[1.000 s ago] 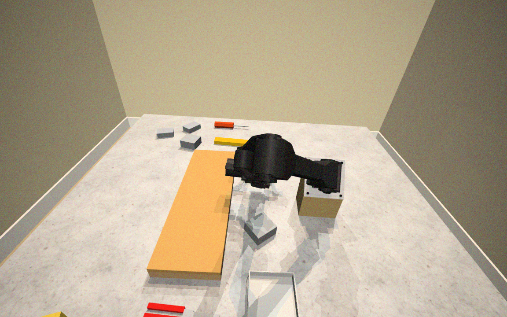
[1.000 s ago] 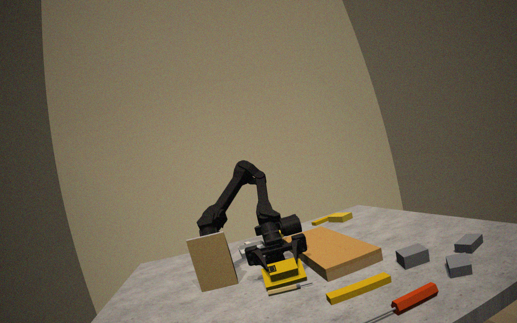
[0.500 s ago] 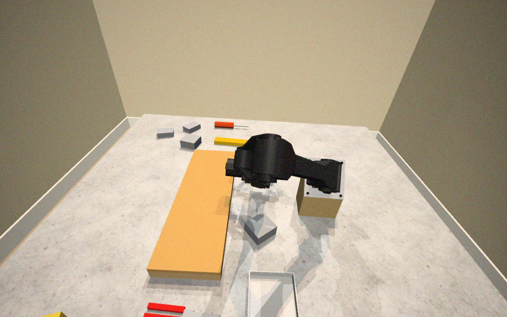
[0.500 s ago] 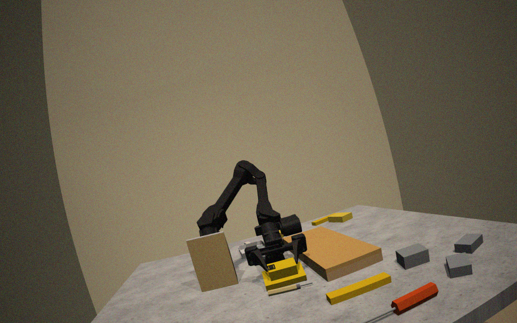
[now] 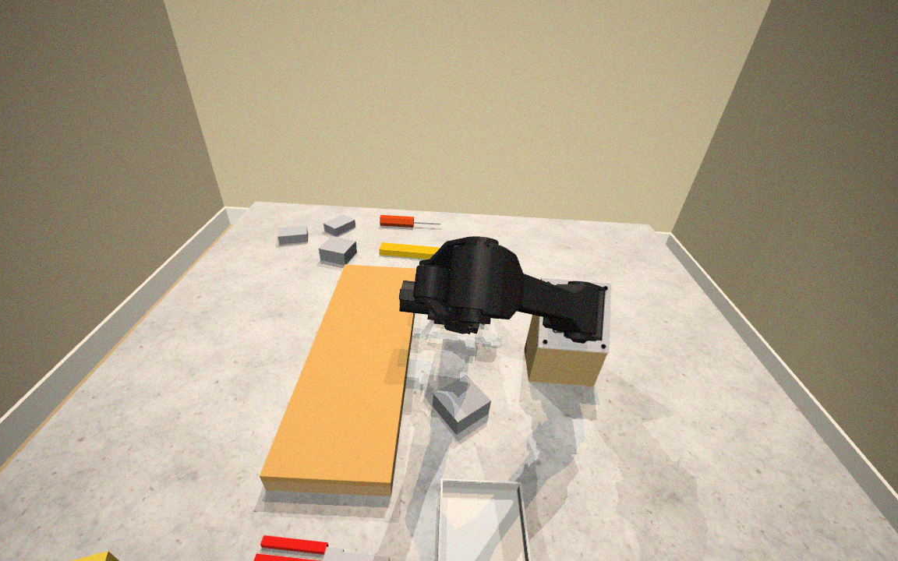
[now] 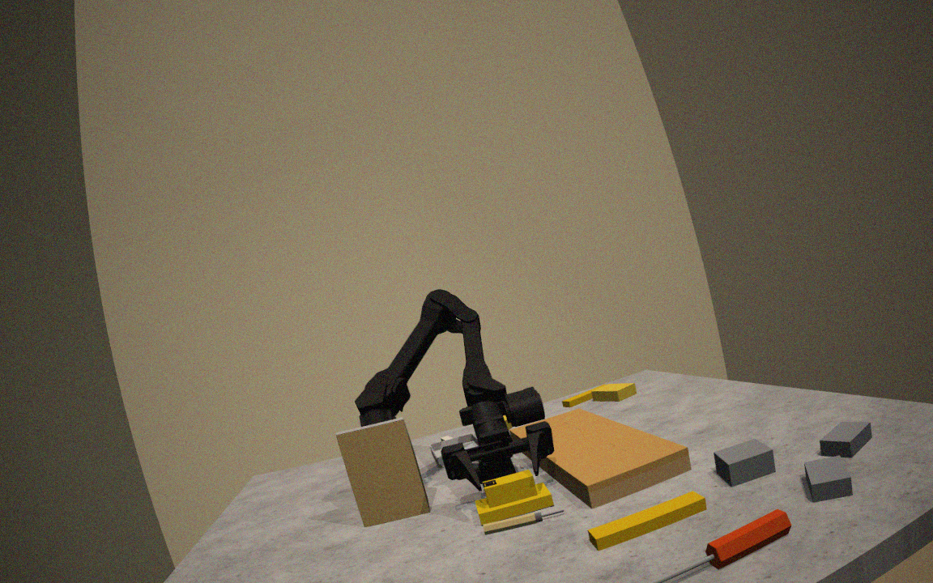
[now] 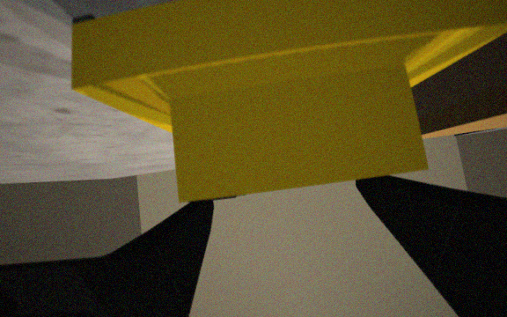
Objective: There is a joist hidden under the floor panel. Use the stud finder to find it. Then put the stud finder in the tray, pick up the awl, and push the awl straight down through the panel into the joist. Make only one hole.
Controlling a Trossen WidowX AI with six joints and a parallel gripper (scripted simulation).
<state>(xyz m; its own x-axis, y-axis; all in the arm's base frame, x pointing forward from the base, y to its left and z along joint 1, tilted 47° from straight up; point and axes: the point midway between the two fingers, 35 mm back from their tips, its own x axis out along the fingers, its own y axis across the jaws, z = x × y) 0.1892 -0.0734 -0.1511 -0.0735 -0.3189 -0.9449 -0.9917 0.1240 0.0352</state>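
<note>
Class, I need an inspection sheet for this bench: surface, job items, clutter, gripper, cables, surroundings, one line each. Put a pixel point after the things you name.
Surface: pale, mottled stone-look top; small dark specks.
Job items: yellow stud finder (image 6: pixel 512 494) (image 7: pixel 297 119) at the gripper; pale-handled awl (image 6: pixel 509 523) lying beside it; floor panel (image 5: pixel 348 376) (image 6: pixel 604 449), no hole seen; tray (image 5: pixel 480 481), stud finder not in it.
Clutter: orange-handled screwdriver (image 5: pixel 396 221) (image 6: pixel 749 538), yellow bar (image 5: pixel 404 250) (image 6: pixel 647 520), several grey blocks, red pieces (image 5: pixel 294 544) at the top view's lower edge.
Gripper: open, nothing gripped (image 6: pixel 502 479) (image 7: pixel 284 189).
Cables: nothing seen.
Surroundings: plain beige and darker walls.
</note>
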